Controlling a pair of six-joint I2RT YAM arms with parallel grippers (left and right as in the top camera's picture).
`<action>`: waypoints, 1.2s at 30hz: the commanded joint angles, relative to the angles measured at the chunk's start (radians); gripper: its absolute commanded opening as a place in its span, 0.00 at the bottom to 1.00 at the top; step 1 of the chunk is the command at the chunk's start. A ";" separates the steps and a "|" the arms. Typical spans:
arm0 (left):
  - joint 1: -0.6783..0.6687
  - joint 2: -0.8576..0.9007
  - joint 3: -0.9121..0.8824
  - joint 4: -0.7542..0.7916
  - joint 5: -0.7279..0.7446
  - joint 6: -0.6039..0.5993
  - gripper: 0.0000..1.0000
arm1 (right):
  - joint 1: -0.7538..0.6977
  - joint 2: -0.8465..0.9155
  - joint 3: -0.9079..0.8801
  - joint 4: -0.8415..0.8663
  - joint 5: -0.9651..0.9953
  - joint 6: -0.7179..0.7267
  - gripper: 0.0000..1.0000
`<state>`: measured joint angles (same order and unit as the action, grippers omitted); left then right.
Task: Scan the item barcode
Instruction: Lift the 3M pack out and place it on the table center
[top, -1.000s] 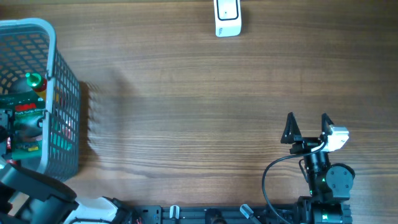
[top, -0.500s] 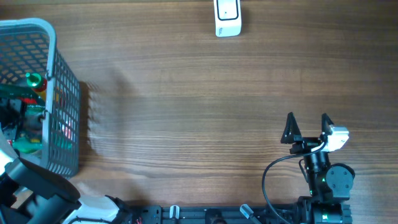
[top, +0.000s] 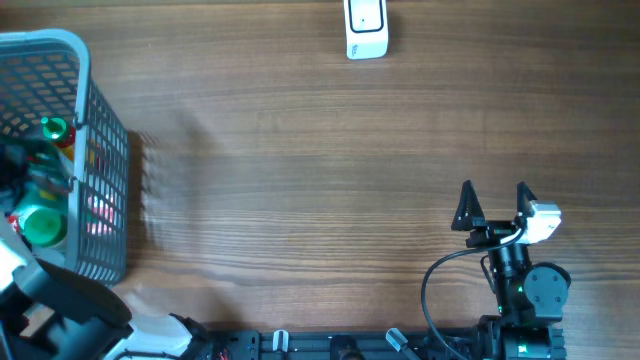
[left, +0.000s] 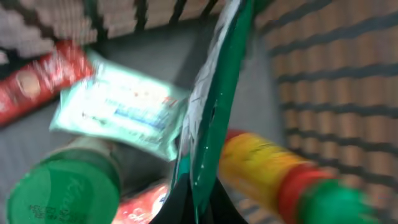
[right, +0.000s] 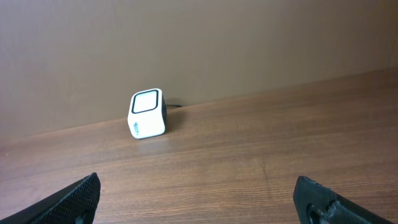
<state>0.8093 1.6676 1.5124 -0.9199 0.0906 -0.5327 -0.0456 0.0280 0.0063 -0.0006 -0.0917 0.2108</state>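
A thin green packet (left: 214, 106) is pinched edge-on by the left gripper (left: 194, 202), which is clamped on it inside the basket (top: 100, 150) at the left. The right gripper (top: 494, 192) is held spread and empty at the near right. The scanner (top: 366, 28) is seen at the far edge.

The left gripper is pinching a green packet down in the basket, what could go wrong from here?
The left gripper pinches only a thin edge of the green packet, so it may slip when lifted. The yellow bottle and the green-lidded container crowd it and could snag.
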 joint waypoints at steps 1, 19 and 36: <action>-0.007 -0.123 0.147 0.010 0.030 0.001 0.04 | 0.000 0.001 -0.001 0.003 0.014 -0.001 1.00; -0.148 -0.471 0.242 0.047 0.435 0.020 0.04 | 0.000 0.001 -0.001 0.003 0.014 -0.001 1.00; -0.957 -0.220 0.011 0.019 0.428 0.354 0.04 | 0.000 0.001 -0.001 0.003 0.014 -0.001 1.00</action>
<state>-0.0380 1.3602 1.6115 -0.9600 0.5114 -0.2356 -0.0456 0.0288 0.0063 -0.0006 -0.0917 0.2108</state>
